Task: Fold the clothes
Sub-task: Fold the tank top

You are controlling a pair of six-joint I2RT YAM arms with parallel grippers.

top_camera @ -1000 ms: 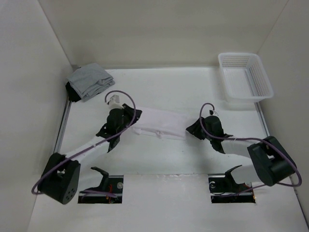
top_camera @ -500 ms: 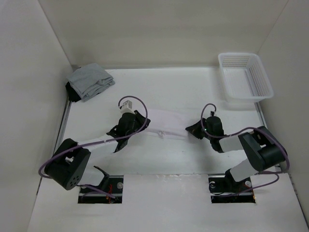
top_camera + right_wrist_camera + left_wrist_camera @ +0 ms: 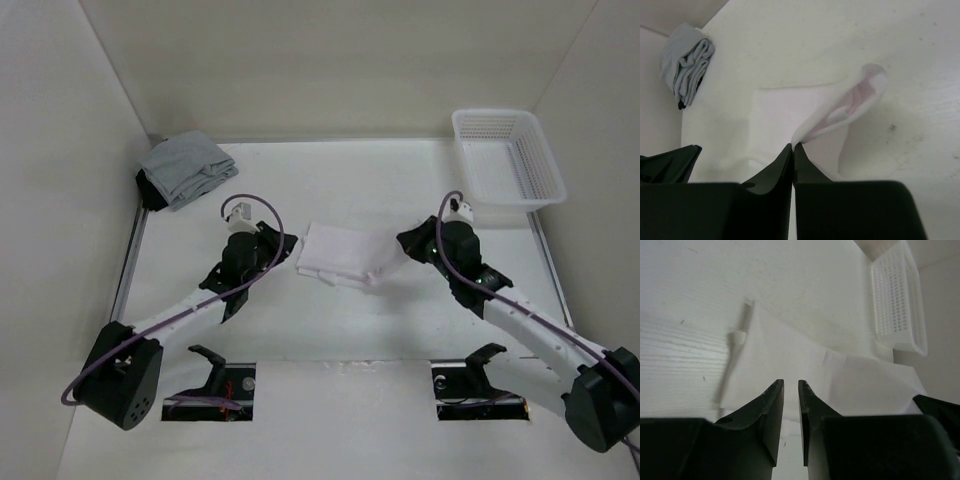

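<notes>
White worktop (image 3: 340, 330) inside a white-walled enclosure, with both arm bases at the near edge.

- **Garment:** the white garment (image 3: 340, 252) sits mid-worktop between the two arms. It lies mostly flat as a squat, roughly rectangular patch, slightly skewed.
- **Fold:** its right end is lifted and doubled back over the flat part. The right wrist view shows a curled loop of fabric hanging off the fingertips, pinkish inside, with the flat layer underneath.
- **Right gripper** (image 3: 792, 146)**:** clamped tight on that lifted edge. There is no gap between the jaws, and cloth comes out right at the tips. From above it sits at the garment's right end, with a shadow under the raised fabric.
- **Left gripper** (image 3: 788, 382)**:** at the garment's left end, raised, with its tips over the near edge. The jaws stand a narrow slit apart. Can't tell if any cloth is in the slit, since it's all white on white behind it.
- **Other items:** the grey cloth bundle (image 3: 185, 170), with a dark edge, is in the far-left corner, well apart from the garment. The white lattice basket (image 3: 508, 160) is in the far-right corner, open side up, near the right wall and also well apart from the garment.
</notes>
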